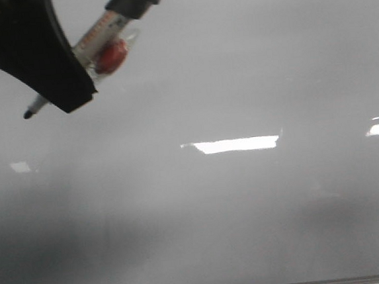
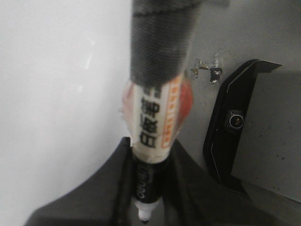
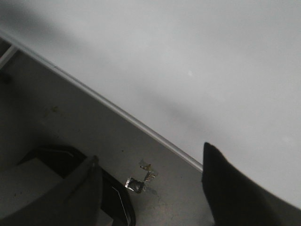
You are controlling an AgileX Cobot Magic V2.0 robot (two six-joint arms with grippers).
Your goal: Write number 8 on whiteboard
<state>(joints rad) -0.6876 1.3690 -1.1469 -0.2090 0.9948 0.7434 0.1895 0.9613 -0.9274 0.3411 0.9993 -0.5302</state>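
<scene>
The left claw [image 1: 72, 92] is closed on the marker [image 1: 97, 40]; its tip [image 1: 28, 114] hovers over the whiteboard [image 1: 248, 210]. The right claw [image 3: 150, 188] stands open and empty. No number 8 is visible yet. Lower the tip squarely, press lightly, and trace the upper loop first.

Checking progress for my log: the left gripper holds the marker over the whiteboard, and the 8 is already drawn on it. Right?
Not quite. The left gripper does hold the marker over the whiteboard, but the front view shows no 8 on the board, only light reflections.
</scene>
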